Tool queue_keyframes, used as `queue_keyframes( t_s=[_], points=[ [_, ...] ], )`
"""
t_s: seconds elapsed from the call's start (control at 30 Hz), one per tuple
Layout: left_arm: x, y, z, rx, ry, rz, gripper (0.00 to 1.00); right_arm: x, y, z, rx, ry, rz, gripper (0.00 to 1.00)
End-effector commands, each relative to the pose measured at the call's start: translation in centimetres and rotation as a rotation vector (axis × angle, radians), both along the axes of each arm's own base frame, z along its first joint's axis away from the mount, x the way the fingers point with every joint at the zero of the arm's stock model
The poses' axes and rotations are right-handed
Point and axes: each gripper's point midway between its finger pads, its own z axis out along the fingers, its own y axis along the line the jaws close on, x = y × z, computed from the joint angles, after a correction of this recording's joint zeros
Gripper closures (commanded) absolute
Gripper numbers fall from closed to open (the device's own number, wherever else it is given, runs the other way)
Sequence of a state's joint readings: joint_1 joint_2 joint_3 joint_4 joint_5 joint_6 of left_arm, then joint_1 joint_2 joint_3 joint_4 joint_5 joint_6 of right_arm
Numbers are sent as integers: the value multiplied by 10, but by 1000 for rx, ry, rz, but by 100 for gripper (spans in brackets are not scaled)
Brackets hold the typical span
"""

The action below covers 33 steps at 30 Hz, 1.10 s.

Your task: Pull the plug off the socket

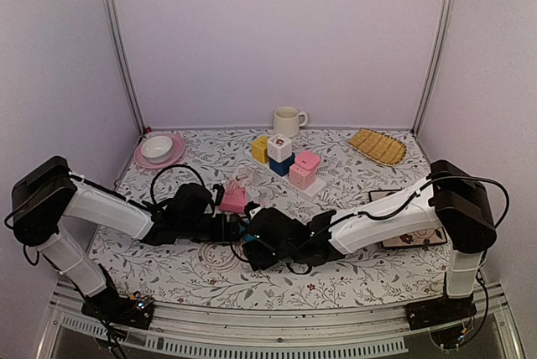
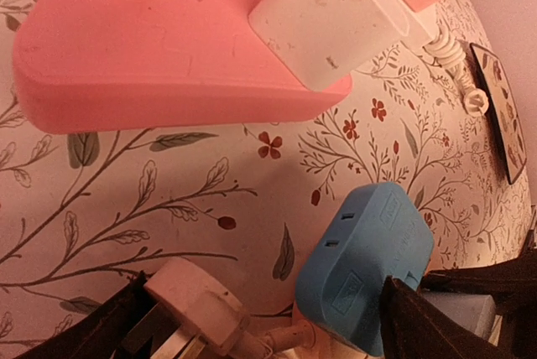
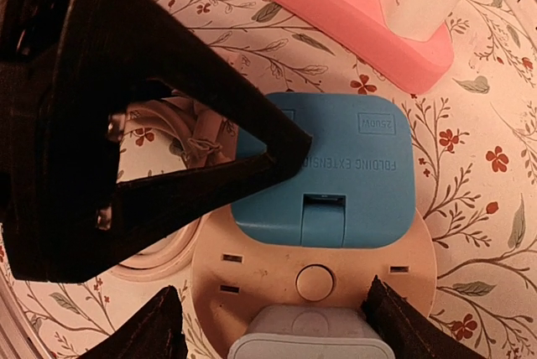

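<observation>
A blue folding plug (image 3: 336, 170) sits pushed into a round cream socket (image 3: 277, 271) on the flowered tablecloth; a pale grey-blue plug (image 3: 306, 338) sits in the same socket nearer my right wrist. My right gripper (image 3: 281, 330) is open, its fingertips (image 3: 159, 325) either side of the grey-blue plug over the socket's edges. My left gripper (image 2: 260, 330) is open and wide. One of its fingers (image 2: 419, 321) rests against the blue plug (image 2: 365, 262). The other stands beside a loose white plug (image 2: 197, 300) with its cord. In the top view both grippers meet at the socket (image 1: 247, 237).
A pink power strip (image 2: 159, 49) with a white adapter (image 2: 331, 19) lies just beyond the socket. A white cord coil (image 1: 220, 257) lies to the left. Farther back are toy blocks (image 1: 285, 162), a mug (image 1: 288, 121), a pink plate (image 1: 172, 158) and a yellow tray (image 1: 377, 146).
</observation>
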State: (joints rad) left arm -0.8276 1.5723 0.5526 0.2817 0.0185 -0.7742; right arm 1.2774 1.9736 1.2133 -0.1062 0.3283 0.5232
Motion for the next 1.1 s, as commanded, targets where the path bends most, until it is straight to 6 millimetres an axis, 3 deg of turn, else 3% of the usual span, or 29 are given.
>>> queue_keyframes(
  t_s=[0.0,0.13,0.23,0.43,0.47,0.53,0.63,0.73,0.83,0.97,1.07],
  points=[
    [-7,-12,2,18,12,-39,6,-6,-15,0,-32,34,-32,24],
    [-8,-15,15,13,-22,-47,6,-4,-16,4,-24,34,-38,30],
    [-9,-16,25,-3,-38,-52,5,-5,-17,6,-20,40,-34,42],
    [-11,-23,47,-45,-66,-68,5,-6,-18,10,-11,38,-34,42],
    [-12,-24,49,-50,-67,-71,5,-6,-18,10,-10,40,-35,38],
    [-15,-27,52,-55,-68,-80,5,-7,-19,12,-5,45,-36,20],
    [-18,-27,52,-54,-68,-76,5,-7,-22,16,3,40,-47,12],
    [-18,-26,53,-60,-68,-67,5,-5,-30,18,-4,38,-70,16],
    [-15,-22,60,-60,-80,-40,6,-7,-36,18,-5,54,-79,28],
    [-9,-2,73,-38,-125,28,7,-11,-35,18,3,84,-65,34],
    [-14,-5,79,-66,-116,-3,11,-13,-37,17,-6,99,-68,36]
  ],
)
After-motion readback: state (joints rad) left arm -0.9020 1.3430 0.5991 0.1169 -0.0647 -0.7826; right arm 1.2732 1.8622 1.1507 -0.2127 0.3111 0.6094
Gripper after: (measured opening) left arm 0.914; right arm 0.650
